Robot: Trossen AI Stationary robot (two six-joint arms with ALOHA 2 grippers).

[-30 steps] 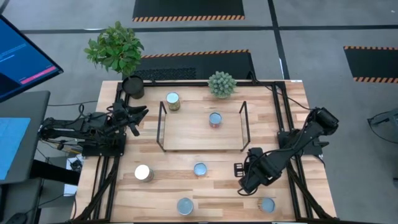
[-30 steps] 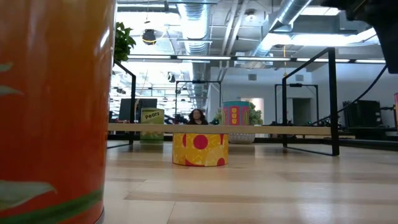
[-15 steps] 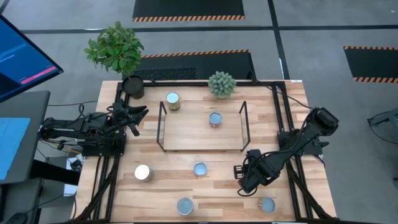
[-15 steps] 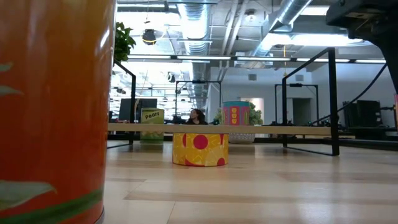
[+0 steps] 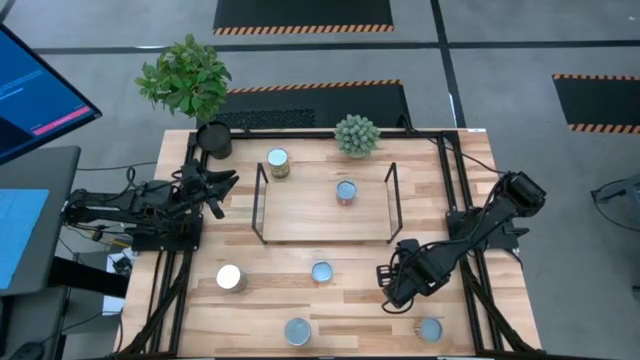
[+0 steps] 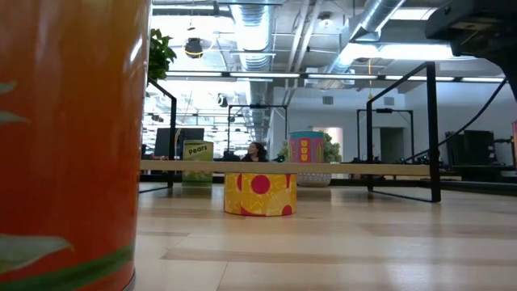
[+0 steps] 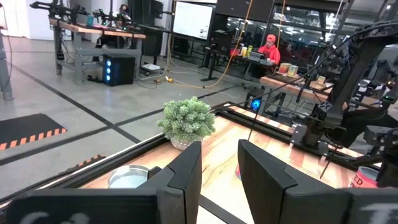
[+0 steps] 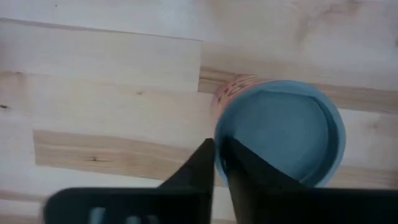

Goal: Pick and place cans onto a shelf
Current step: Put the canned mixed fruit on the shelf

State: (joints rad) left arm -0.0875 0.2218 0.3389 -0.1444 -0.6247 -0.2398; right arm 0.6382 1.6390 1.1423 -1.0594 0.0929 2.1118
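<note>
My right gripper [image 5: 385, 272] hangs shut above the table's near right part. In the right wrist view its fingertips [image 8: 217, 149] show over the rim of a blue-topped can with a reddish dotted label [image 8: 280, 134]. That can stands on the table, and my arm hides it in the high view. I see no touch. My left gripper [image 5: 215, 185] waits open [image 7: 221, 168] at the table's left edge. The shelf [image 5: 300, 220] carries one can [image 5: 346, 191]. Another can [image 5: 278, 162] stands behind it. Several cans stand in front, among them a yellow red-dotted one [image 6: 259, 194].
A white-topped can [image 5: 231, 278] and blue-topped cans [image 5: 298, 331] [image 5: 430, 329] stand near the front edge. The nearest fills the low view's left [image 6: 73, 145]. A black plant pot [image 5: 213, 140] and a small plant [image 5: 357, 135] stand at the far edge. Black frame rails run along both sides.
My right arm has come a little lower; more of it now shows at the top right of the low view. The cans and the left arm have kept still.
</note>
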